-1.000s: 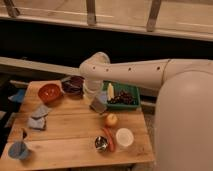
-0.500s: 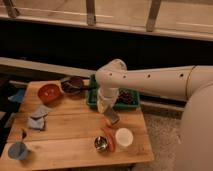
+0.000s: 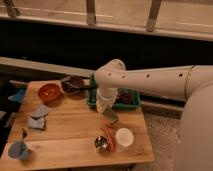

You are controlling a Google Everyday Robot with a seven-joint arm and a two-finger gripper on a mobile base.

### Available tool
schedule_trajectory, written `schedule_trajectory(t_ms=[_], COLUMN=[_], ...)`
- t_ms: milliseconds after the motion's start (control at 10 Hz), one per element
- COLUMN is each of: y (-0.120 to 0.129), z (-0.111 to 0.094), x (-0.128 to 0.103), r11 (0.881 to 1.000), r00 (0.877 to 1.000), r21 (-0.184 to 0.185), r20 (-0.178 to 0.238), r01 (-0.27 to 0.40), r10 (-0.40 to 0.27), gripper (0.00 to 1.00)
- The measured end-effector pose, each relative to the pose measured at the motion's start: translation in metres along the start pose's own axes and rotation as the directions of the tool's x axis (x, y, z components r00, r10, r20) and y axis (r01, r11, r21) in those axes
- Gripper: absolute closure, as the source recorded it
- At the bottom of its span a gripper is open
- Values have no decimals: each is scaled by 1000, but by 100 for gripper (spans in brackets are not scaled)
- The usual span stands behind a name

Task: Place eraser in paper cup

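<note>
My gripper [image 3: 107, 110] hangs down from the white arm over the middle of the wooden table [image 3: 65, 135], just in front of the green tray. It is shut on the eraser [image 3: 111, 117], a flat dark grey block that sits tilted at its lower end, well above the tabletop. The paper cup [image 3: 124, 137], white and round, stands upright near the table's front right corner, a short way in front of and to the right of the eraser. Nothing shows inside the cup from here.
A small metal cup [image 3: 101, 144] and an orange piece [image 3: 109, 136] sit just left of the paper cup. A green tray [image 3: 129, 105], a dark bowl [image 3: 75, 84] and a red bowl [image 3: 48, 92] line the back. Blue-grey pads [image 3: 39, 117] and a blue cup [image 3: 17, 149] are at the left.
The arm has swung right and toward the table's front, carrying the eraser from near the dark bowl to a spot in front of the green tray, closer to the paper cup.
</note>
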Motion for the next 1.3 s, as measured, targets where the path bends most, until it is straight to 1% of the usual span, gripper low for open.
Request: schedule_trajectory(t_ms=[300,500,700,800,900,1000,1200,1300], y=[-6,-23,-36,-46,-51,-54,-63,-61], z=[3,7,12,14,15,15,14,13], x=[-8,7,29,42,50,57,76,80], r11=[1000,999,995,990,985,981,968,965], r00=[1000,999,995,989,985,981,967,964], r21=[9,21,22,20,14,7,0,-2], r20=[3,-15,-31,-34,-32,-28,-19,-18], r01=[-1,-43,-99,-142,-171,-194,-252,-264], r10=[1,44,99,142,172,195,252,264], gripper=[100,100,100,100,100,100,100,100])
